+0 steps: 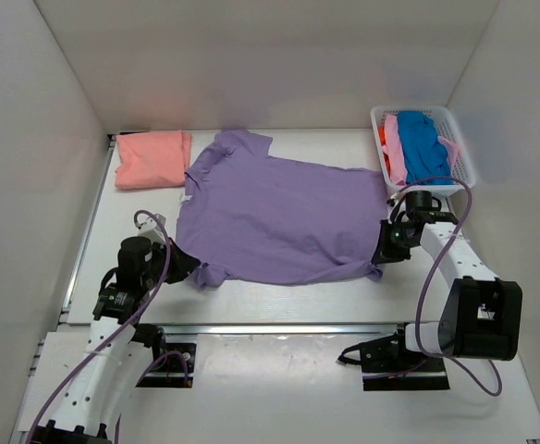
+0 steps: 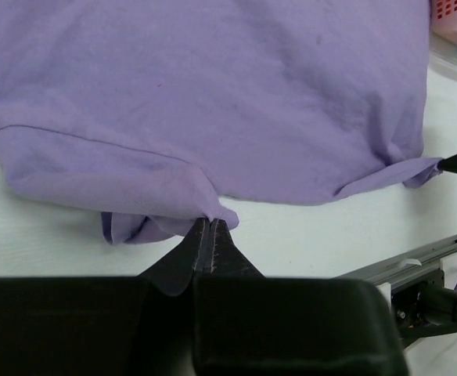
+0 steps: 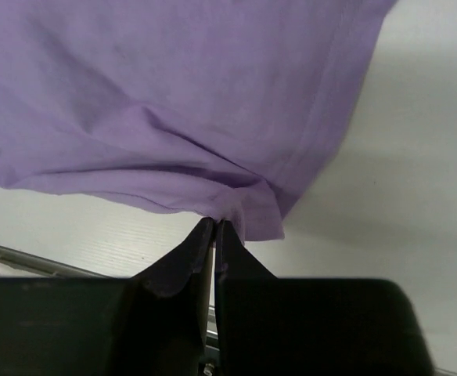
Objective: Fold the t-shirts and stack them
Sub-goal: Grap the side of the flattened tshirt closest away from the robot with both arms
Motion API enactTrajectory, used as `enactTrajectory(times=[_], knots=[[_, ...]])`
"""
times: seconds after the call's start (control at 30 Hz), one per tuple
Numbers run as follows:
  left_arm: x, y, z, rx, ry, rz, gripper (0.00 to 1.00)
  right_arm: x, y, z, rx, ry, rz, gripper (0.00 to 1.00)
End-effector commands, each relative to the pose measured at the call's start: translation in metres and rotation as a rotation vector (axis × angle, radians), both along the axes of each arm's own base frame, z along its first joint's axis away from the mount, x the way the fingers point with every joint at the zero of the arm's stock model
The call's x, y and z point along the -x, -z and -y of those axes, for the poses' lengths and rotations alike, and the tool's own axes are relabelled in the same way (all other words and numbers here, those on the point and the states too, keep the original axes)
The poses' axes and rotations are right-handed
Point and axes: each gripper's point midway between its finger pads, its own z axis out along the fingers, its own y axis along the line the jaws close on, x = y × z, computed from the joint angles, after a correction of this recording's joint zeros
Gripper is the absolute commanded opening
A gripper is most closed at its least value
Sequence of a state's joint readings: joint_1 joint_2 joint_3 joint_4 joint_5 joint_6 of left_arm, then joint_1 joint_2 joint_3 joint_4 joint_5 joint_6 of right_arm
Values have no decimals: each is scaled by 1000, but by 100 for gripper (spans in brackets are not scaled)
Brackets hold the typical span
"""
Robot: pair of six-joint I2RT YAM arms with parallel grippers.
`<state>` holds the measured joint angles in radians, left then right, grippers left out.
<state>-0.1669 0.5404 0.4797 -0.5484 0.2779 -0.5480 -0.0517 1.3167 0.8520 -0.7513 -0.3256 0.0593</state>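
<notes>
A large lavender-purple t-shirt (image 1: pixel 279 217) lies spread on the table's middle. My left gripper (image 1: pixel 193 268) is shut on its near left sleeve corner; in the left wrist view (image 2: pixel 210 221) the closed tips pinch the purple cloth (image 2: pixel 213 94). My right gripper (image 1: pixel 381 259) is shut on the shirt's near right hem corner; in the right wrist view (image 3: pixel 214 222) the tips hold the bunched hem (image 3: pixel 174 102). A folded salmon-pink t-shirt (image 1: pixel 152 158) lies at the back left. Blue (image 1: pixel 422 146) and pink (image 1: pixel 395 148) shirts lie in the basket.
A white lattice basket (image 1: pixel 459 139) stands at the back right corner. White walls enclose the table on three sides. A metal rail (image 1: pixel 279 327) runs along the near edge, also visible in the left wrist view (image 2: pixel 416 262).
</notes>
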Motion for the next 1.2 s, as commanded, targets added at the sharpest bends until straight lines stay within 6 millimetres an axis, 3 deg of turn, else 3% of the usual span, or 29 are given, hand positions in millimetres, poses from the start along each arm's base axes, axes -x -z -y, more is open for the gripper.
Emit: enactTrajectory(times=[0.0,0.1,0.27,0.37,0.4,0.47,0.57,0.7,0.9,1.17], knots=[[1,1,0,8,-5,-1,0,10,5,6,0,34,-34,0],[-7,-4,-5,-5,-32,17,0,24,15,8,-17,51,-76,0],[-30,-19,-17,-41,-78,28,0,26,5,11,-9,87,-57,0],[-54,-48,-28,-82,-111,99,0,22,-7,10,-27,88,-45,0],[-61,-45,-31,-87,-124,86,0,24,-9,7,-32,81,-56,0],[-75,-65,-35,-95,-139,119,0,30,-16,-2,-43,62,-81,0],[-89,-75,-38,-103,-140,136,0,40,-22,-17,-44,26,-80,0],[-93,-85,-45,-103,-161,155,0,70,-16,-35,-69,-26,-123,0],[-89,-86,-50,-125,-172,160,0,109,2,-30,-81,-39,-204,0],[-83,-87,-65,-205,-200,144,0,118,0,-35,-44,-63,-241,0]])
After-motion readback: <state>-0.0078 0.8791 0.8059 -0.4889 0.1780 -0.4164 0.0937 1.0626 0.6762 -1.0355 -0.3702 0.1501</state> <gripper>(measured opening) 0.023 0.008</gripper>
